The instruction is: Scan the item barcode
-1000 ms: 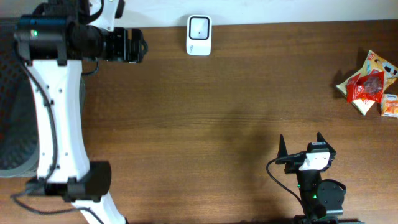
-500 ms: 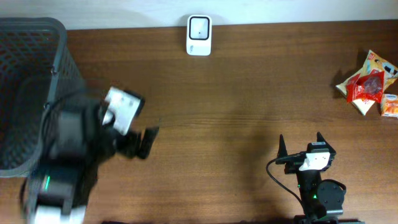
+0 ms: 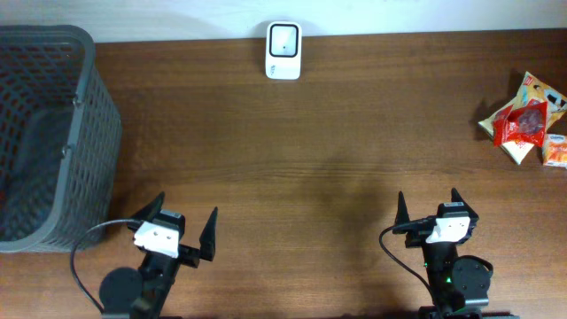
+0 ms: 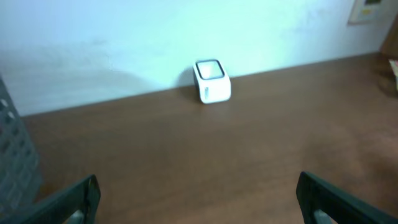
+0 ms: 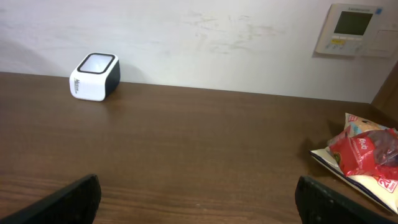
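A white barcode scanner (image 3: pixel 283 50) stands at the table's back edge by the wall; it also shows as the scanner (image 4: pixel 212 80) in the left wrist view and the scanner (image 5: pixel 94 76) in the right wrist view. Red snack packets (image 3: pixel 524 120) lie at the far right, and the red packets (image 5: pixel 364 155) show at the right in the right wrist view. My left gripper (image 3: pixel 183 221) rests near the front left, open and empty. Over at the front right, my right gripper (image 3: pixel 428 206) is open too, with nothing between its fingers.
A dark mesh basket (image 3: pixel 44 133) stands at the left edge of the table. A wall panel with a display (image 5: pixel 350 29) hangs on the white wall behind the table.
The left arm has swung from the back left, over the basket, down to the table's front left. The basket is now uncovered. The right arm has stayed put.
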`<state>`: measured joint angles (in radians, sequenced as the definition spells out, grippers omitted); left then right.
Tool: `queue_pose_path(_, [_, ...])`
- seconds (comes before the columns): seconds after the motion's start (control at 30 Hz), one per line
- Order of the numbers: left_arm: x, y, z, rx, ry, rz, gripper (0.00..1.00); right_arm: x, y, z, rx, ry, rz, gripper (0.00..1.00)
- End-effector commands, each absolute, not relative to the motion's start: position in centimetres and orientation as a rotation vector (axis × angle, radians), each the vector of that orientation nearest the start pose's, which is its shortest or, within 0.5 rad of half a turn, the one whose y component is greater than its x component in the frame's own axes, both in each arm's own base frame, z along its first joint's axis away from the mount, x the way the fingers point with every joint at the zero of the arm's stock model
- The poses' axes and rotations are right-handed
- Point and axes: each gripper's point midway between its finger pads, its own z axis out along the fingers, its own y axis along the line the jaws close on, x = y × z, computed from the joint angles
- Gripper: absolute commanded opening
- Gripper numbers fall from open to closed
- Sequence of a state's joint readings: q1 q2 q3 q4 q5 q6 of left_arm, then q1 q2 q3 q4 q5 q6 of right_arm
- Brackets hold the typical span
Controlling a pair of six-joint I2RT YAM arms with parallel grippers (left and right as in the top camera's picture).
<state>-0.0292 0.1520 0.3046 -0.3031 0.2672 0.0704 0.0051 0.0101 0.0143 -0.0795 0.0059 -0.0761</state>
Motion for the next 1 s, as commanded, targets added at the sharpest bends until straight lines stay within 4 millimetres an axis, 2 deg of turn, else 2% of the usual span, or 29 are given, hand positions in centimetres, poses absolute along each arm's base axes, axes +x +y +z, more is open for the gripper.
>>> queue_pose_path(0.0, [22.7, -4.5, 21.3, 0.237, 1.607, -0.17, 0.99, 24.6, 0.0, 15.5, -0.059, 1.651, -0.058, 0.99])
queue_pose_path(0.1, [23.6, -3.7, 20.7, 0.154, 1.53, -0.173, 0.99, 24.6, 0.0, 15.5, -0.059, 1.651, -0.058, 0.99])
queue_pose_path(0.2, [24.2, -3.4, 20.1, 0.143, 1.461, -0.156, 0.99, 24.6, 0.0, 15.5, -0.059, 1.651, -0.058, 0.99])
queue_pose_path(0.33, [24.6, -0.6, 19.4, -0.043, 1.498, -0.101, 0.99, 24.6, 0.0, 15.5, -0.059, 1.651, -0.058, 0.98])
queue_pose_path(0.4, [24.7, 0.1, 17.6, -0.077, 1.568, -0.082, 0.99, 24.6, 0.0, 15.5, -0.059, 1.651, -0.058, 0.98])
queue_pose_path(0.47, [24.6, 0.2, 15.7, -0.089, 1.643, -0.074, 0.99, 24.6, 0.0, 15.5, -0.059, 1.651, -0.058, 0.98])
queue_pose_path(0.5, [24.6, 0.3, 15.6, -0.093, 1.649, -0.068, 0.99, 24.6, 0.0, 15.5, -0.059, 1.651, -0.058, 0.98])
queue_pose_path(0.67, [24.6, 0.5, 15.6, -0.055, 1.651, -0.021, 0.99, 24.6, 0.0, 15.5, -0.059, 1.651, -0.058, 0.98])
queue_pose_path(0.97, [24.6, -0.7, 15.5, 0.049, 1.654, 0.001, 0.99, 24.6, 0.0, 15.5, -0.059, 1.651, -0.058, 0.98])
